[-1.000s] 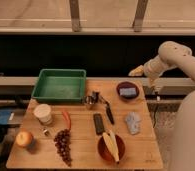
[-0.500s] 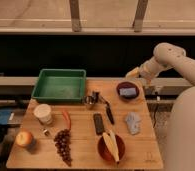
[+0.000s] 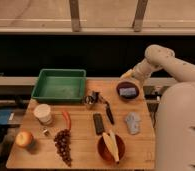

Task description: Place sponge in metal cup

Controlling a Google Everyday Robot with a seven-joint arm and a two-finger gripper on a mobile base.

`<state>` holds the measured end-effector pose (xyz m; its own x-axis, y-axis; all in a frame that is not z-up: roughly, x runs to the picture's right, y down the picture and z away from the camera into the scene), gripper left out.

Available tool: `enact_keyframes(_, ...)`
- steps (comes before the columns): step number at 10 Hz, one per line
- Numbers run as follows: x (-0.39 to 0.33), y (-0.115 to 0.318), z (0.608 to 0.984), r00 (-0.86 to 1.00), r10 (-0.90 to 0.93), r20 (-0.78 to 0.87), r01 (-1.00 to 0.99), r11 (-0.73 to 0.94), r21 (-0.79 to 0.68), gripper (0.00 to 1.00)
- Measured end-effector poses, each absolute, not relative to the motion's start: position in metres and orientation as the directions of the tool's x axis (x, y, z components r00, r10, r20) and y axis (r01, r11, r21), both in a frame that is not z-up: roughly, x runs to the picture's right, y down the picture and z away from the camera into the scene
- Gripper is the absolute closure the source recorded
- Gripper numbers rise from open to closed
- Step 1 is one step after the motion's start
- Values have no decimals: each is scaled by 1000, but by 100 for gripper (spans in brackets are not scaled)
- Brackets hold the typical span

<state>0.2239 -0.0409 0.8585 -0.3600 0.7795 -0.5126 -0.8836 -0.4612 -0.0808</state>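
Observation:
The sponge [image 3: 126, 91], bluish-grey, lies in a dark bowl [image 3: 127, 96] at the back right of the wooden table [image 3: 81, 135]. The metal cup [image 3: 91, 100] stands near the table's middle back, just right of the green tray, and some way left of the bowl. My gripper [image 3: 126, 74] hangs at the end of the white arm [image 3: 156, 60], just above and behind the bowl with the sponge. It holds nothing that I can see.
A green tray [image 3: 59, 85] sits at the back left. Also on the table are a paper cup [image 3: 42, 114], a red chili [image 3: 66, 119], an orange fruit [image 3: 24, 138], grapes [image 3: 63, 145], a black remote [image 3: 98, 123], a black-handled tool [image 3: 108, 112], a grey cloth [image 3: 133, 122] and a red bowl [image 3: 111, 146].
The arm has swung left and lower, bringing the gripper from right of the bowl to just above its back rim. The objects on the table have not moved.

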Motion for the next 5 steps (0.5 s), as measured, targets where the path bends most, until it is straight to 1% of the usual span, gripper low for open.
enact_keyframes(5,229,-44,903,-358,762,-539,-885,-462,-66,22)
